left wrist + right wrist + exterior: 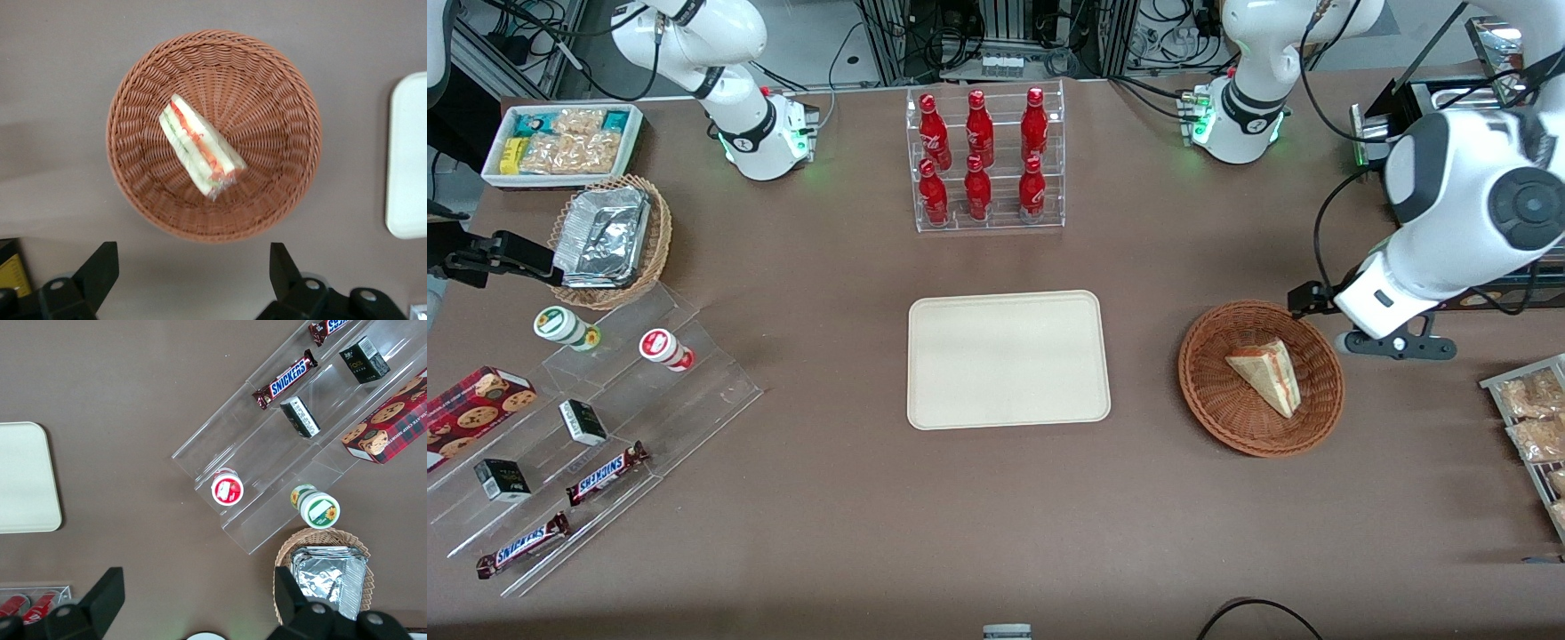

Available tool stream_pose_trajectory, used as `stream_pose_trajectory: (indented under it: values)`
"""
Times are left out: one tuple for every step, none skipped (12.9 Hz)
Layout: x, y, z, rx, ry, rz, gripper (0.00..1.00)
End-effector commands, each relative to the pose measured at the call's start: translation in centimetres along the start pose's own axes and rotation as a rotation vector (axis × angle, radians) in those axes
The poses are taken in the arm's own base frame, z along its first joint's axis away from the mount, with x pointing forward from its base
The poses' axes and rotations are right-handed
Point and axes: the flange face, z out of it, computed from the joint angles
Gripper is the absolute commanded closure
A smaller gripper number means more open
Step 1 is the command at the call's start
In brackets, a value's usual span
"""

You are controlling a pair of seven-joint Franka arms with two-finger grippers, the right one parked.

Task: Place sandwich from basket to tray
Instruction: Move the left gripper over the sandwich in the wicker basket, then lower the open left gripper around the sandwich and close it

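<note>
Sitting bare at mid-table, the tray (pixel 1008 359) is lying beside the basket (pixel 1209 391); the sandwich (pixel 1266 375) is resting inside it. The gripper (pixel 193 267) is hovering above the basket's rim, fingers spread wide, holding nothing.

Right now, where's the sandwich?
The sandwich lies in the basket, beside the tray toward the working arm's end of the table. The gripper hovers open above the basket's rim.

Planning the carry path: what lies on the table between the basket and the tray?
Nothing: in the front view, only bare brown table separates the basket holding the sandwich from the tray. The gripper hovers open beside the basket.
</note>
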Motion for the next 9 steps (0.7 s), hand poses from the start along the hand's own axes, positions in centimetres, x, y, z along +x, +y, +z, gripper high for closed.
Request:
stream_pose_trajectory:
  values:
    - [-2.2,0.1,2.4,0.019,0.051,-0.072,0.00]
    - [-2.6,0.1,3.1,0.017,0.068,-0.116,0.00]
    - [-2.8,0.2,3.7,0.014,0.083,-0.183,0.00]
    - [-2.6,0.2,3.9,0.010,0.095,-0.236,0.00]
    - [-2.6,0.3,4.1,0.004,0.109,-0.289,0.00]
    - [-2.5,0.3,4.3,-0.006,0.132,-0.363,0.00]
    - [-2.1,0.3,4.6,-0.018,0.145,-0.459,0.00]
    - [-1.7,0.5,5.4,-0.030,0.154,-0.533,0.00]
    - [-1.5,0.5,5.8,-0.040,0.165,-0.591,0.00]
